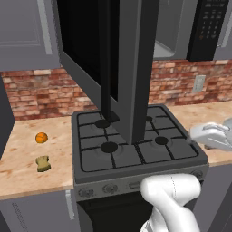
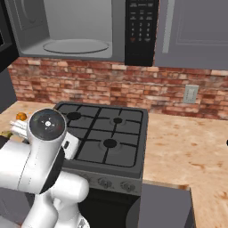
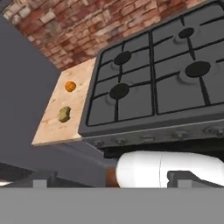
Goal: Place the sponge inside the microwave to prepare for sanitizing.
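Observation:
The sponge [image 1: 43, 163], a small olive-yellow block, lies on the wooden counter left of the stove, also seen at the sponge [image 3: 64, 114] in the hand view. The microwave [image 2: 75, 46] hangs over the stove with its door [image 1: 90, 45] swung wide open; its light grey inside and round turntable are bare, and the black keypad [image 2: 141, 26] is on its right. My gripper [image 3: 114, 178] is open with nothing between its fingertips. It is held high in front of the stove, well away from the sponge.
A small orange ball [image 1: 41, 137] rests on the counter just behind the sponge. The gas stove [image 1: 131, 145] sits beneath the microwave. The open door juts forward over the burners. A brick wall [image 2: 111, 84] backs the counters, and more counter [image 2: 187, 142] runs right of the stove.

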Robot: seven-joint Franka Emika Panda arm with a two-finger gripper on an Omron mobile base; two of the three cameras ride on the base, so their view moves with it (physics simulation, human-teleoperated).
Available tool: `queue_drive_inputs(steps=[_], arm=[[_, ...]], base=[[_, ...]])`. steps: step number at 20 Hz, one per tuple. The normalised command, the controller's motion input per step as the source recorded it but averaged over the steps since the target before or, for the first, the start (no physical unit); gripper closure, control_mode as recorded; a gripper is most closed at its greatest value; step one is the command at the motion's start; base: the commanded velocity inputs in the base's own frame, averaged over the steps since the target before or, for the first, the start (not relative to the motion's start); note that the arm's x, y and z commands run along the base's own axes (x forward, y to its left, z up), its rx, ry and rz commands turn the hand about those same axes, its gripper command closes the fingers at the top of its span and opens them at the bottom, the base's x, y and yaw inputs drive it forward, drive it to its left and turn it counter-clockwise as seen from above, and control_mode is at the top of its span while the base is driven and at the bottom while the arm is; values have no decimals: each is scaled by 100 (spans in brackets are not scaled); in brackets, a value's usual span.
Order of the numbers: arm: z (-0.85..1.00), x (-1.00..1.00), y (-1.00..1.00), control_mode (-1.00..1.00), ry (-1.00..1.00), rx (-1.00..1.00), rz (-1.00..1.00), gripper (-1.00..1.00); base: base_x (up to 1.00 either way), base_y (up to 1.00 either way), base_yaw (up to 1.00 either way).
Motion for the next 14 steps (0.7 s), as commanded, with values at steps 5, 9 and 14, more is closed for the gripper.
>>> queue_drive_inputs(steps=[5, 9, 14], arm=[[15, 9, 11, -100, 31, 40, 5, -100], [33, 8, 23, -100, 37, 41, 0, -100], [44, 6, 11, -100, 22, 40, -7, -100]], base=[[0, 0, 0], [0, 0, 0], [0, 0, 0]])
